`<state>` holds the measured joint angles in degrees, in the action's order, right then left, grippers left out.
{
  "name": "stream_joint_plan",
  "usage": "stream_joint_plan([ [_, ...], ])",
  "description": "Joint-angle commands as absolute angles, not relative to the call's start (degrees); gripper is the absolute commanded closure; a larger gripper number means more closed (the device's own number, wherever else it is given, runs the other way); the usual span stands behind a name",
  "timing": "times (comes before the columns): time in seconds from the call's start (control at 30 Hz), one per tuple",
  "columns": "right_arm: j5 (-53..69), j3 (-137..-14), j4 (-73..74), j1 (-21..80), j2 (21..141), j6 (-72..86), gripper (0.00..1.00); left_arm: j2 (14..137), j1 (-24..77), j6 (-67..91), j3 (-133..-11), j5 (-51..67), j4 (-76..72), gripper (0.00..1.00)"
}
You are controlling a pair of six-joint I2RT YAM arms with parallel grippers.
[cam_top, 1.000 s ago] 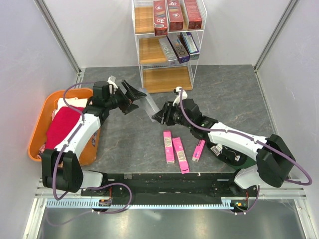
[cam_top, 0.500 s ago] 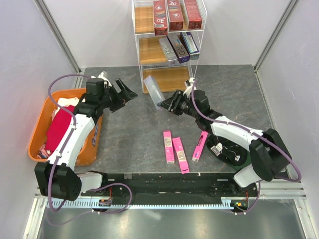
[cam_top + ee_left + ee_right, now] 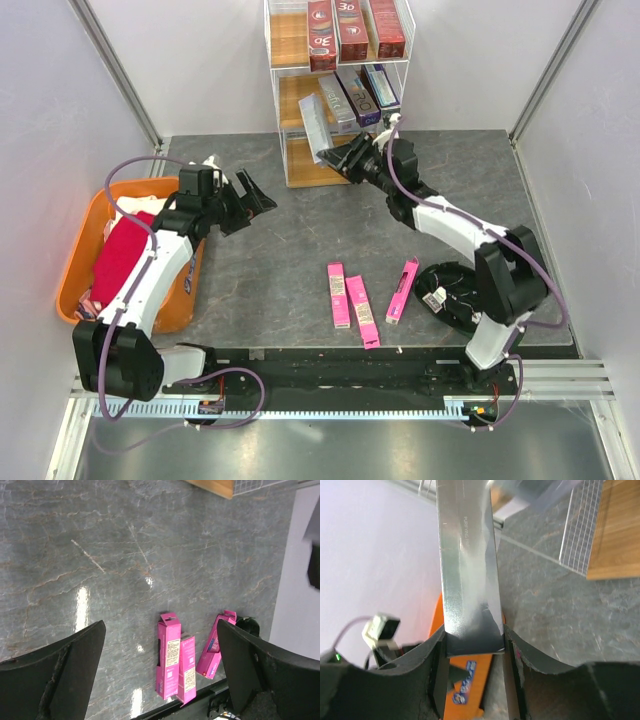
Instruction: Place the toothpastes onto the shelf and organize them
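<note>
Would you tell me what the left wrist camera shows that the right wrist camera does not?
Only the left wrist view: three pink toothpaste boxes lying on the table, framed by the open left gripper. Only the right wrist view: the silver toothpaste box clamped in the right gripper, and the orange tub beyond it. Both: the grey table and a wooden tier of the shelf.

Grey marbled table [image 3: 270, 270] with three pink toothpastes [image 3: 338, 294], shelf [image 3: 320, 158], orange tub [image 3: 72, 262]
</note>
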<state>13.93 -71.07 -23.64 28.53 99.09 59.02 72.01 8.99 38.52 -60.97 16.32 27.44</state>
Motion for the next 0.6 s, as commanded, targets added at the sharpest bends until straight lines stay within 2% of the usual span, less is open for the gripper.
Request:
stream_joint_plan([
  [0.0, 14.68, -79.18, -29.18, 27.07, 103.88, 65.47, 0.92, 70.58, 8.53, 35.86, -59.86, 15.03, 27.16, 0.0],
  [0.3, 15.47, -89.03, -28.47, 25.49, 114.42, 76.54, 0.92, 69.44, 8.44, 35.95, -57.66, 15.12, 27.16, 0.0],
  [0.57, 12.4, -91.67, -26.64, 24.87, 116.54, 81.65, 0.91, 69.17, 8.35, 35.95, -57.04, 15.12, 27.16, 0.0],
])
